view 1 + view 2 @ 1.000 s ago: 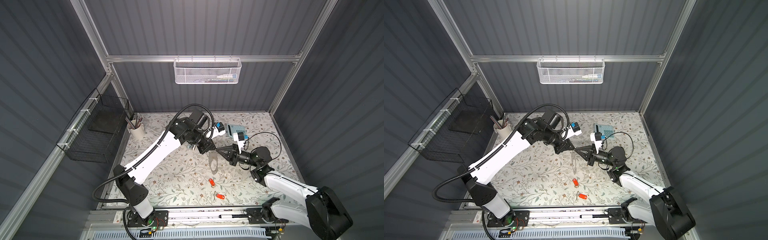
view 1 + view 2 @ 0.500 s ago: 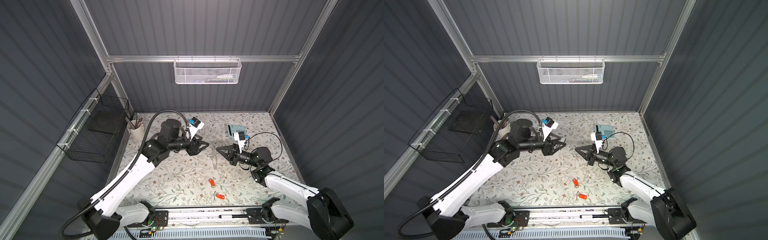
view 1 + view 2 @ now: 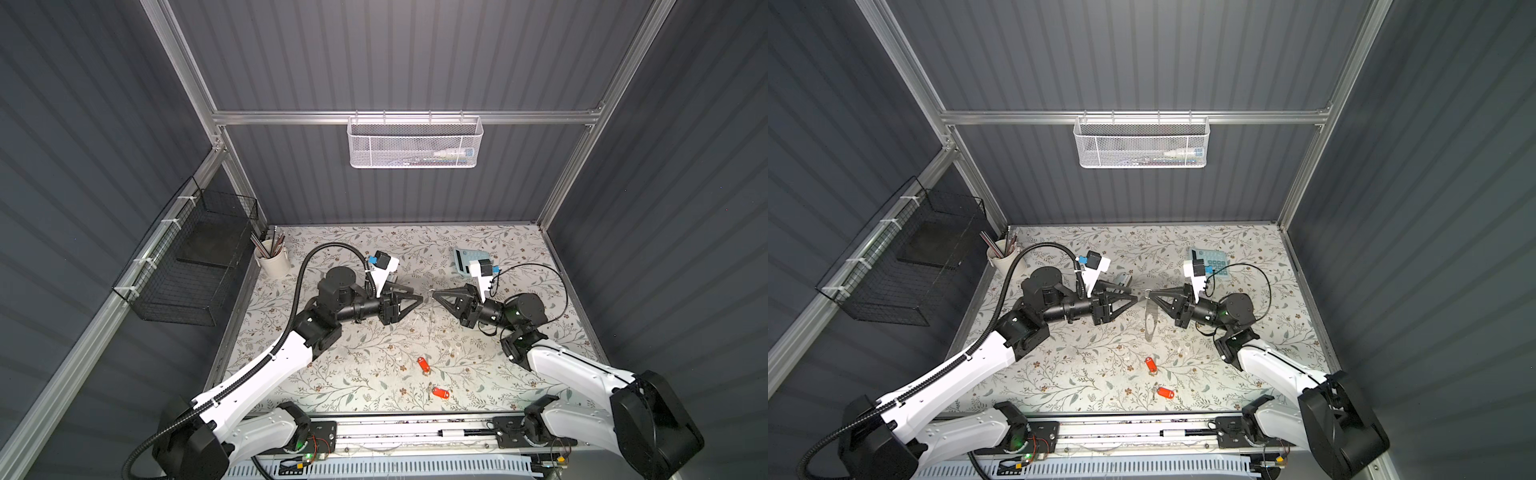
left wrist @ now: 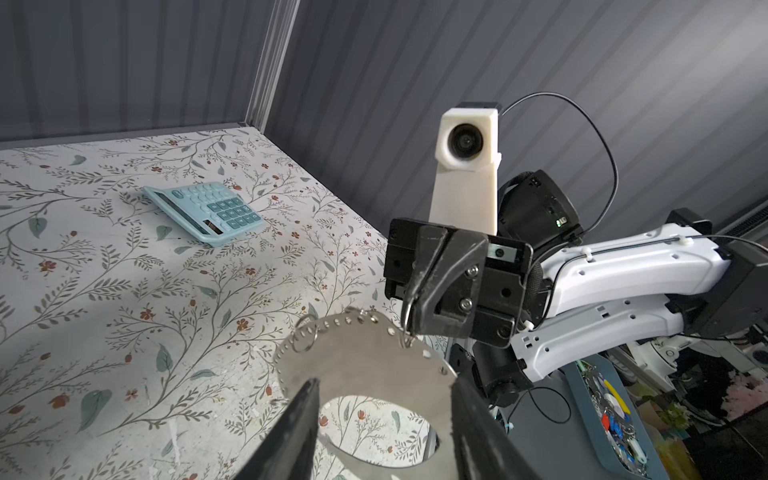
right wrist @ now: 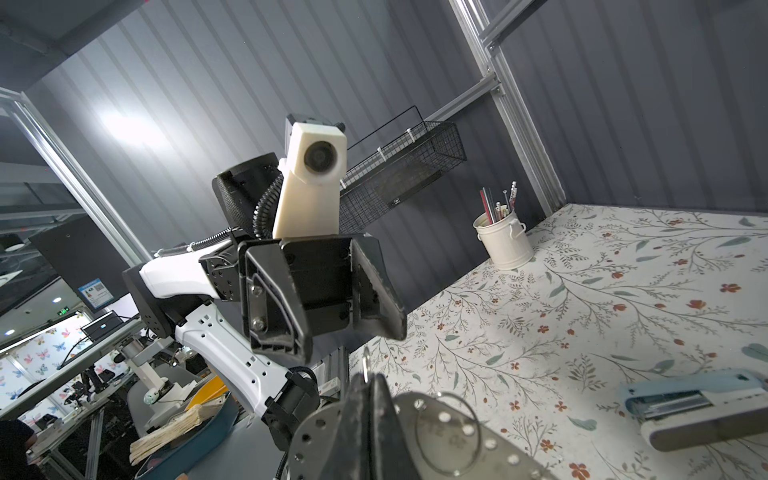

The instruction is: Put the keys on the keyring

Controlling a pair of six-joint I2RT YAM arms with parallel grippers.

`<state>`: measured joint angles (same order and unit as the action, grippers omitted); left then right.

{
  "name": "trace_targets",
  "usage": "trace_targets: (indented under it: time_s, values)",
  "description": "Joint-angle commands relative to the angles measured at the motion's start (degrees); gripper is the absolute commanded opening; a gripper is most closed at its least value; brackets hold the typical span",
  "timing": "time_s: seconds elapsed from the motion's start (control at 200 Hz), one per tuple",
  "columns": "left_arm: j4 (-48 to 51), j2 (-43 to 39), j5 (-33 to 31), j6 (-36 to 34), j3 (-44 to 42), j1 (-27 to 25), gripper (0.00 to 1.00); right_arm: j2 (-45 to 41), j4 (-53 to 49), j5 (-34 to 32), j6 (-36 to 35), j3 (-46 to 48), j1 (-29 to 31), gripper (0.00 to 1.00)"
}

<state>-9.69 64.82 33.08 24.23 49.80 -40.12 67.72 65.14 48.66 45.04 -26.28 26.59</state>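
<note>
The keyring (image 3: 1150, 322), a thin grey plate with holes along its rim, hangs above the mat in the middle. My right gripper (image 3: 1149, 294) is shut on a small wire ring threaded through a rim hole, shown in the left wrist view (image 4: 409, 316). The plate (image 4: 365, 365) faces my left gripper (image 4: 383, 384), whose fingers stand apart just short of it, holding nothing. From the right wrist, the left gripper (image 5: 349, 340) is open beyond the plate (image 5: 478, 457). The keys, two red tags (image 3: 423, 363) (image 3: 440, 392), lie on the mat near the front edge.
A pale blue calculator (image 3: 467, 259) lies behind the right gripper. A pale blue stapler (image 5: 698, 407) lies on the mat. A white cup of pens (image 3: 272, 259) stands at the back left. A black wire basket (image 3: 199, 257) hangs on the left wall.
My left gripper, shut beside the keyring's top a second ago, has opened. Its arm has turned and now points level at the right gripper. The right gripper has held still with the keyring.
</note>
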Motion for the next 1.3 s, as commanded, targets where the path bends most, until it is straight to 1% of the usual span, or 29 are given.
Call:
trace_targets:
  time_s: [0.0,0.365,0.435,0.68,0.735,0.865,1.021,1.091,1.211,1.251,1.296]
  values:
    - [-7.3,1.0,1.2,3.3,-0.6,-1.1,0.46,-0.2,3.5,0.4,1.1,-1.4,0.2,0.0]
    - [-8.9,4.6,-0.8,4.3,-0.3,-3.1,0.27,-0.3,3.0,0.6,0.7,-1.3,0.2,0.0]
    - [-8.9,5.0,-1.3,4.6,-0.2,-3.3,0.2,-0.4,3.0,0.8,0.8,-1.2,0.2,0.0]
    - [-9.6,6.1,-2.3,5.8,0.1,-3.6,0.06,-0.1,3.2,1.2,0.9,-1.1,0.3,0.0]
    - [-9.6,6.5,-2.7,6.2,0.3,-3.6,0.0,-0.1,3.3,1.4,0.8,-1.0,0.2,0.0]
    - [-7.0,6.8,-3.8,5.9,1.4,-3.6,0.0,-0.4,3.2,1.4,0.6,-0.5,0.3,0.0]
    - [-1.0,4.8,-5.8,1.5,2.4,-3.6,0.0,-1.3,1.7,1.5,-0.7,-0.4,0.2,0.0]
    - [2.1,3.8,-6.3,-1.0,3.3,-3.6,0.0,-1.9,0.4,1.8,-1.6,-0.4,0.2,0.04]
    - [8.0,2.8,-7.0,-5.2,5.3,-3.6,0.0,-2.7,-2.1,2.8,-2.4,-1.2,-0.5,0.2]
    - [9.3,2.6,-7.1,-6.0,5.8,-3.6,0.0,-2.8,-2.2,3.2,-1.9,-1.3,-1.1,0.27]
    - [10.8,2.5,-7.0,-6.8,6.4,-3.6,0.0,-2.9,-1.6,3.8,-0.5,-1.5,-1.9,0.31]
